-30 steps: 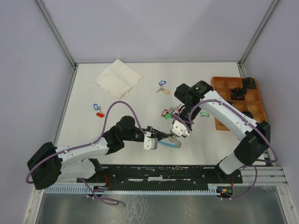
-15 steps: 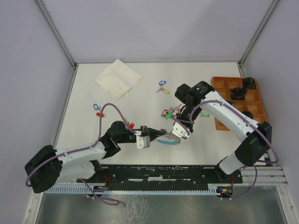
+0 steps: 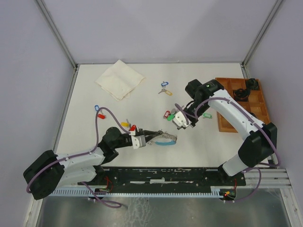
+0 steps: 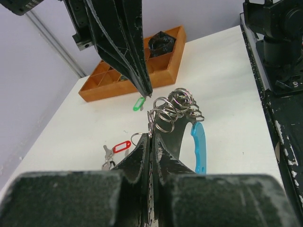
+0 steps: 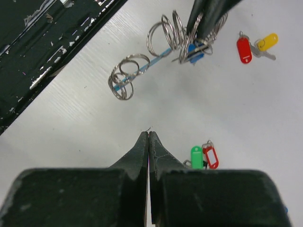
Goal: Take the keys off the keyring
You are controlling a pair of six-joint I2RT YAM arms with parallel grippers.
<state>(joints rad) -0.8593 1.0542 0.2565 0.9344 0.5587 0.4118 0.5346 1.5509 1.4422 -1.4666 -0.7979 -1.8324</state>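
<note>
My left claw (image 4: 151, 138) is clamped on the keyring (image 3: 165, 138) at lower centre of the overhead frame. My right claw (image 5: 148, 135) is pressed together on nothing, up and to the right of it.

The keyring shows as a curved light-blue band (image 4: 199, 147) carrying bunched silver split rings (image 4: 173, 109). From the right wrist they sit in two clusters.

A second ago both claws met at the ring. Since then my right has drawn off toward the wooden tray (image 3: 222, 124), and my left has pulled back leftward with the ring.

Loose keys (image 3: 166, 115) lie scattered on the white table (image 3: 213, 146). Overhead I count two blue tags, two green, three red and two yellow. One folded cloth (image 3: 119, 79) lies at upper left.
</note>
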